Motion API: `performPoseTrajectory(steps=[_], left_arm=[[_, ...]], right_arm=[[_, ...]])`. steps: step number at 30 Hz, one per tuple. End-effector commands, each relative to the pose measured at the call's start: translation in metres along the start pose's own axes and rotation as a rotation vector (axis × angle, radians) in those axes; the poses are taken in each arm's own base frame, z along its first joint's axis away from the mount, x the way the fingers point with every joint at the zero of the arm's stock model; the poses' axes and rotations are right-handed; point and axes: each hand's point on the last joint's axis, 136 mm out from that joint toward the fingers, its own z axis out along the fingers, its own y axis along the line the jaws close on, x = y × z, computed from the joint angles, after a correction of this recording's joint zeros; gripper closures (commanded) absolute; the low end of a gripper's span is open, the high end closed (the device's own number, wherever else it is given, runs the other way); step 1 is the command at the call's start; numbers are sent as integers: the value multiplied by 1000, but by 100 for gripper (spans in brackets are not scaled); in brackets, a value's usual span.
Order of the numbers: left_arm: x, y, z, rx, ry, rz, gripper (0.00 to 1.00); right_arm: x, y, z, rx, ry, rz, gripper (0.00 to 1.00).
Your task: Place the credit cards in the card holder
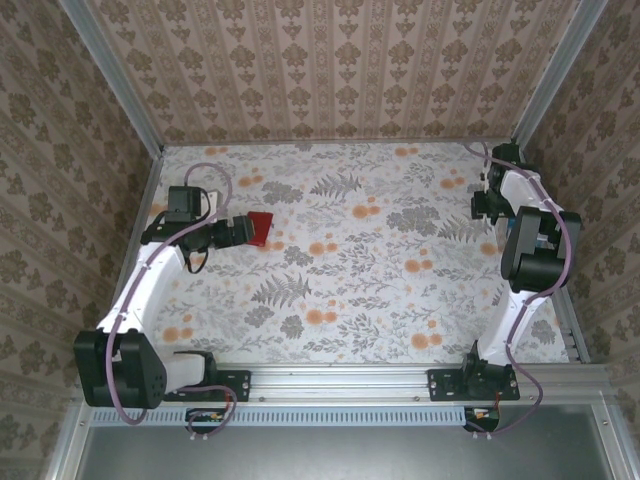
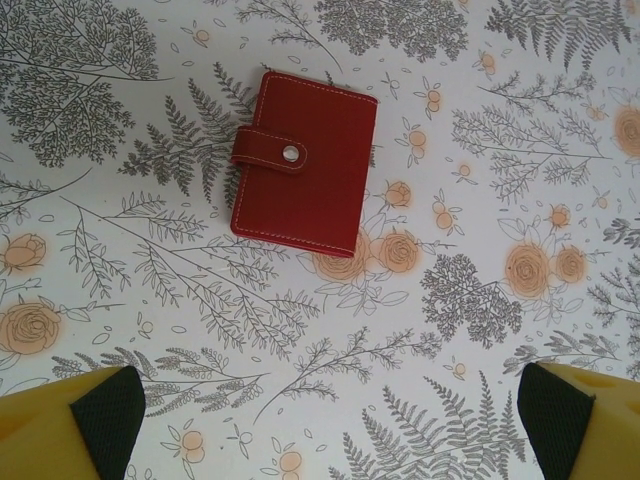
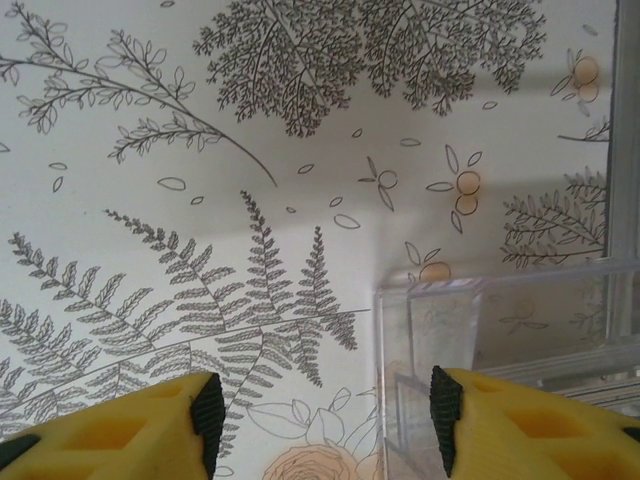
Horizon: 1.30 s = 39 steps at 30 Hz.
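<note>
The card holder is a red wallet lying flat on the floral table, folded shut with its snap tab fastened. In the top view the card holder lies at mid-left, just right of my left gripper. My left gripper hovers on the left side of it, jaws wide open and nothing between them. My right gripper is open at the table's far right. Its right finger sits over a clear plastic box, and the box's left wall stands between the jaws. The credit cards are out of view.
A metal frame rail runs along the right edge beside the clear box. Patterned walls enclose the table on three sides. Both arm bases sit on the rail at the near edge.
</note>
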Motion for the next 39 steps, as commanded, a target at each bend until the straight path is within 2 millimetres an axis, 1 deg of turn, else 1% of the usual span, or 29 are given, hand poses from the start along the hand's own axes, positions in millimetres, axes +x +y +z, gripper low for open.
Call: performPoseTrajectory(steps=[1,5,7,10,13,15,17,19,21,24,27,29,30,32,35,36,38,39], left_arm=[[-2,-3,-5,18,-10,12,0],[0,-5,-8,24,-6,19,0],[1,-6,-8,26,-15,20,0],[-2,-13,-11,62,-32,29,0],[-2,-11,-13,48,-39,26,0],[-3,-13,-12,59,-49,22,0],[-3,-16,-13,70,-43,29,0],[-2,-12,-14,45,-39,26,0],[-2,-8,-14,30,-47,15,0],[-5,-14,-15,55,-46,27,0],[-3,-9,-14,31,-46,12,0],[-4,-12,-14,53,-49,12,1],[-5,-14,-15,62,-49,18,1],[-4,-12,-14,47,-48,19,1],[-7,-11,-14,52,-63,2,1],[-9,-13,-15,60,-68,5,1],[-10,-11,-15,52,-66,6,1],[-9,-9,-14,43,-65,-1,1]], right_arm=[[-14,-15,-18,51,-56,4,38],[-16,-30,-13,102,-65,27,38],[-16,-34,-12,116,-67,42,37],[-16,-33,-9,111,-75,50,38],[-17,-25,-9,70,-70,50,38],[-15,-22,-5,62,-65,38,42],[-13,-21,0,55,-50,27,48],[-9,-15,7,29,-19,2,52],[-9,-14,10,47,-11,-30,54],[-10,-17,16,68,0,-44,56],[-8,-14,21,58,37,-68,70],[-7,-13,24,64,46,-76,74],[-6,-8,24,43,50,-91,81],[-4,4,23,0,57,-125,86],[-6,16,19,17,52,-208,94],[-6,24,17,7,55,-244,98],[-4,44,11,-25,59,-323,99],[-3,59,7,-46,51,-383,99]])
